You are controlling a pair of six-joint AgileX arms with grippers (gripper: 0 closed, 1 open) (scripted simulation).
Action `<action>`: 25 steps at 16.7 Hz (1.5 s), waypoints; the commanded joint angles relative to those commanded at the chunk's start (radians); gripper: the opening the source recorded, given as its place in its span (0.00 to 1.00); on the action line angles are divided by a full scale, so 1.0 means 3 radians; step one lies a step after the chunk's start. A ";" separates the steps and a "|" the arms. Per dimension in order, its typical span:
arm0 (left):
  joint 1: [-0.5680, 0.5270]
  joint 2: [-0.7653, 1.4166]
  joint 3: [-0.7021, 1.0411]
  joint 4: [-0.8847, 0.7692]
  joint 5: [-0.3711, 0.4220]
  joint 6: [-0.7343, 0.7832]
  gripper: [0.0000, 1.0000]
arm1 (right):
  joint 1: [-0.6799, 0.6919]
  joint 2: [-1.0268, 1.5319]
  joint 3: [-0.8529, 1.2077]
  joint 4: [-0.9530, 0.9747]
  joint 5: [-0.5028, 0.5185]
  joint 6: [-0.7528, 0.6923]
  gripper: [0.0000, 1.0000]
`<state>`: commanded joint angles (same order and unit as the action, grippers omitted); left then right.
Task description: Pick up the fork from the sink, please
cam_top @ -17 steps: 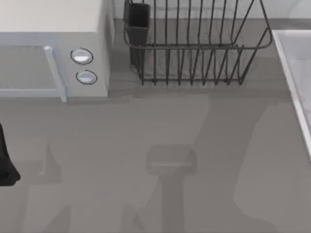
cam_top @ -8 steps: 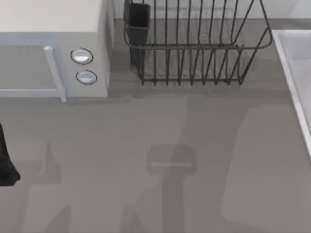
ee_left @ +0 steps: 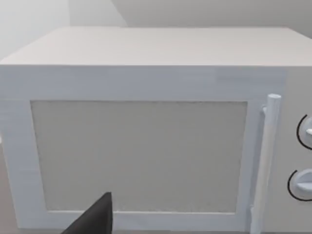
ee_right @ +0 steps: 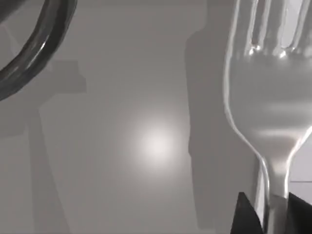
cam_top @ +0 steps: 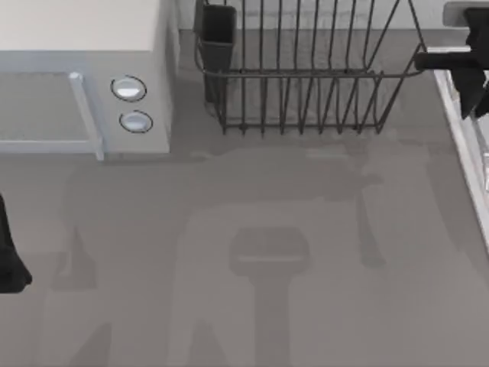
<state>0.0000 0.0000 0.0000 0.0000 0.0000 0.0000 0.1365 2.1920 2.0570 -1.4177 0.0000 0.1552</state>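
The fork [ee_right: 268,97] is shiny silver and seen close up in the right wrist view, its tines pointing away from the camera. My right gripper [ee_right: 272,214] is shut on the fork's narrow neck, a dark fingertip pressing on each side. The fork casts a shadow on the pale grey surface beside it. From above, my right gripper [cam_top: 470,80] hangs over the far left corner of the sink [cam_top: 458,130], whose light rim runs along the table's right edge. My left gripper [cam_top: 9,264] is parked at the table's left edge, facing the microwave [ee_left: 146,146].
A dark wire dish rack [cam_top: 306,76] stands at the back centre, just left of my right gripper, with a dark cup [cam_top: 218,34] at its left end. One rack wire [ee_right: 34,53] curves close to the fork. The white microwave [cam_top: 84,76] fills the back left.
My right arm has come into the top view at the back right, over the sink's corner. Its shadows have shifted across the table. The left arm has not moved.
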 joint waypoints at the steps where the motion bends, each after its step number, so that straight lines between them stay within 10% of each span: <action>1: 0.0000 0.0000 0.0000 0.0000 0.0000 0.0000 1.00 | 0.0187 -0.0149 -0.0126 -0.0033 0.0001 0.0183 0.00; 25: 0.0000 0.0000 0.0000 0.0000 0.0000 0.0000 1.00 | 0.0634 -0.0429 -0.1764 0.1274 0.0006 0.0630 0.00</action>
<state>0.0000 0.0000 0.0000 0.0000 0.0000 0.0000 0.3268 2.0633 1.5279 -1.0353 0.0019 0.3443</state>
